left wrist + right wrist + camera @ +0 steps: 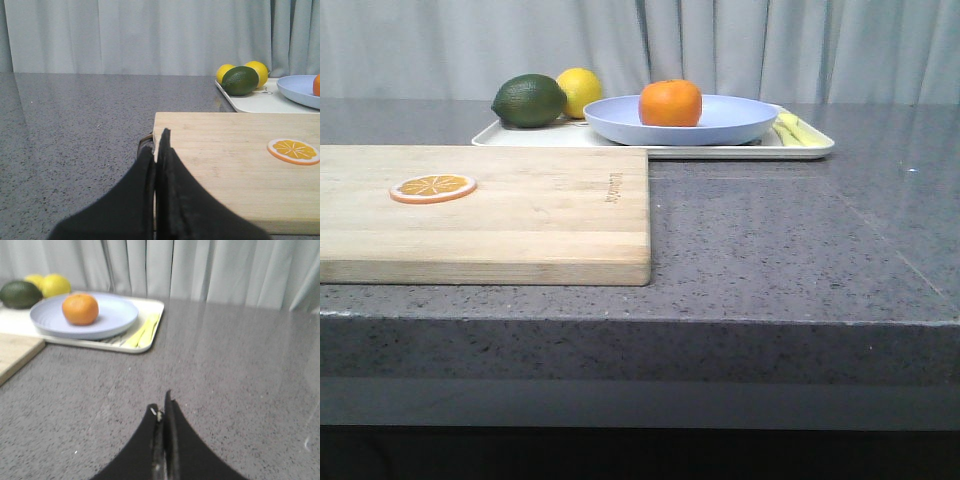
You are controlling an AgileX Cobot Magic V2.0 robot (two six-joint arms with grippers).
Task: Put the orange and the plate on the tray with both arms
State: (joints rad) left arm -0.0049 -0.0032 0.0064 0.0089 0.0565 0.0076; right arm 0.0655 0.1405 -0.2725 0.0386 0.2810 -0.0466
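The orange (670, 102) sits on the lavender-blue plate (740, 122), and the plate rests on the white tray (810, 148) at the back of the counter. They also show in the right wrist view: orange (80, 309), plate (115, 315), tray (150, 335). In the left wrist view the plate's edge (300, 90) and the tray (250, 102) show at the far side. Neither arm shows in the front view. My left gripper (156, 145) is shut and empty, over the near corner of the cutting board. My right gripper (162, 407) is shut and empty over bare counter, well short of the tray.
A wooden cutting board (520, 215) with a thin orange slice (432, 187) lies front left. A dark green avocado (528, 100) and a yellow lemon (580, 90) sit on the tray's left part, and pale yellow-green strips (790, 130) on its right end. Grey curtain behind.
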